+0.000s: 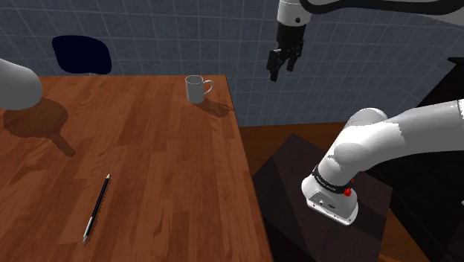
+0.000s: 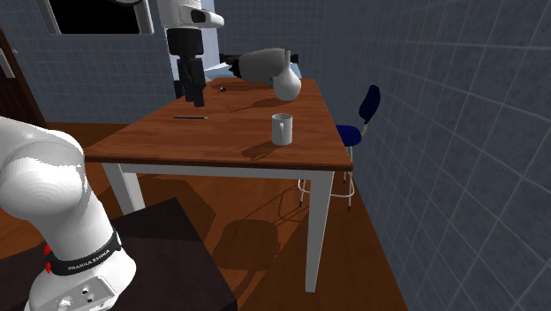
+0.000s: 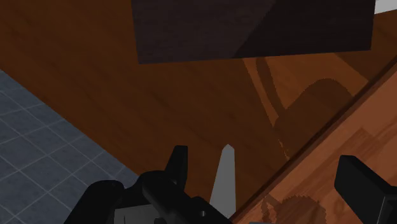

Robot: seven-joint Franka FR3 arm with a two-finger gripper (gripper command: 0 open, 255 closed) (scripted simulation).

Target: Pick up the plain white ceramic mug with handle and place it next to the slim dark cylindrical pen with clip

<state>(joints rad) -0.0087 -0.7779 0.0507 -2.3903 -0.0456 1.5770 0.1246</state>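
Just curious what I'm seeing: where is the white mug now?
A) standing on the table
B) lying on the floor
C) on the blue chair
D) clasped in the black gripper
A: the mug stands upright on the table, the open gripper up in the air apart from it.

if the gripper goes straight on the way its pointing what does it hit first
Probably the wooden floor just beside the table: in the wrist view the open gripper looks down past the table's edge, not at the mug. Depth is unclear, so it might clip that edge.

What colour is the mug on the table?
The mug is plain greyish white, with no pattern. The shoulder view shows it best.
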